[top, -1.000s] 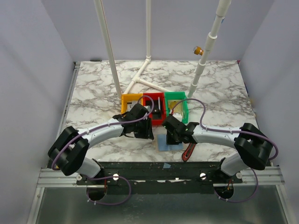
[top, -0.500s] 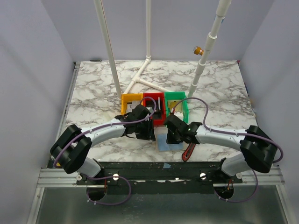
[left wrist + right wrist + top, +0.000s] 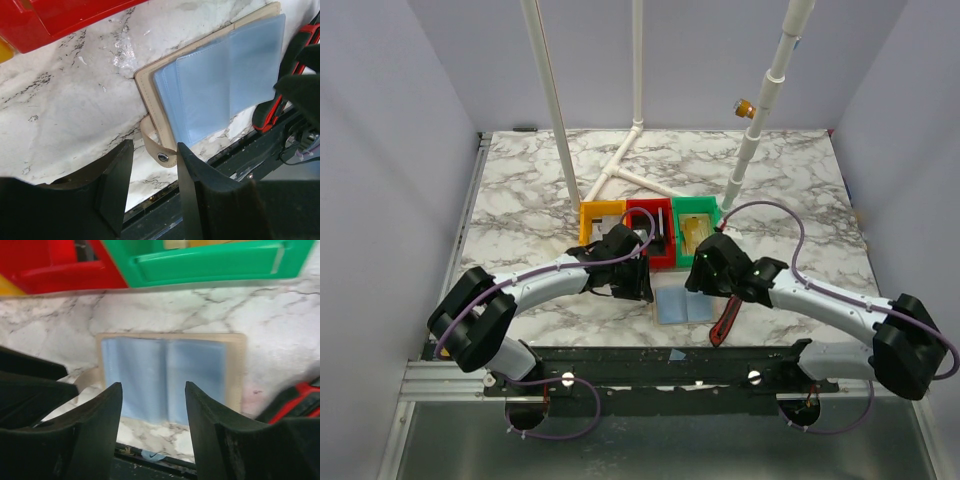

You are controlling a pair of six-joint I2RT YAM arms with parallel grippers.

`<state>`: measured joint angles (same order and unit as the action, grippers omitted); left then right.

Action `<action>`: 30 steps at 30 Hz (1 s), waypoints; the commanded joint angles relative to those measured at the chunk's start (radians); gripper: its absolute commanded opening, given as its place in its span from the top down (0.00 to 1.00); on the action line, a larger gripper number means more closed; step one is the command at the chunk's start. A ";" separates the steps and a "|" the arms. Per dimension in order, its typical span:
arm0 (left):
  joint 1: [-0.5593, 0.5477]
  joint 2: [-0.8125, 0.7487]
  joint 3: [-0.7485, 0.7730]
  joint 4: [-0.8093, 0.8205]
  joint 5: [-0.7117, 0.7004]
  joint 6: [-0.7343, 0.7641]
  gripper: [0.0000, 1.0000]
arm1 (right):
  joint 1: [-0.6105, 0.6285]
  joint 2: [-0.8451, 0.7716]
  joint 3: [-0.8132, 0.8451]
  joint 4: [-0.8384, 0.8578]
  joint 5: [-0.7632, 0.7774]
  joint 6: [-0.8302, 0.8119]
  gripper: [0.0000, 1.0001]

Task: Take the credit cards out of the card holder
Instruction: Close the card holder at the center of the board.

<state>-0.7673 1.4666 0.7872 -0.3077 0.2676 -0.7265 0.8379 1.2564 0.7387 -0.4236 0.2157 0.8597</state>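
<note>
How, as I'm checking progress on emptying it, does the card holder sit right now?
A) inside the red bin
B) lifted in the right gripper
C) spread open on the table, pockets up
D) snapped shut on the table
C: the card holder lies flat and open on the table, its blue-grey pockets facing up.

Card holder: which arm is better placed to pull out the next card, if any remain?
Right, probably. The right gripper hangs open with the open card holder framed between its fingers. The left gripper sits at the holder's left edge over the snap strap, better suited to pinning it.
</note>
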 commanded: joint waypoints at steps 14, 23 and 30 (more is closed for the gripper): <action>-0.007 0.027 0.023 0.016 0.017 0.003 0.58 | -0.228 -0.080 -0.214 0.185 -0.260 -0.055 0.25; -0.009 0.034 0.024 0.019 0.018 0.002 0.59 | -0.227 -0.053 -0.228 0.178 -0.263 -0.049 0.17; -0.010 0.034 0.023 0.018 0.019 0.003 0.59 | -0.228 -0.045 -0.224 0.148 -0.220 -0.054 0.12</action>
<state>-0.7681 1.4918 0.7898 -0.3035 0.2703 -0.7265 0.6132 1.2045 0.5243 -0.2596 -0.0299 0.8112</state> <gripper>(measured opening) 0.416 0.872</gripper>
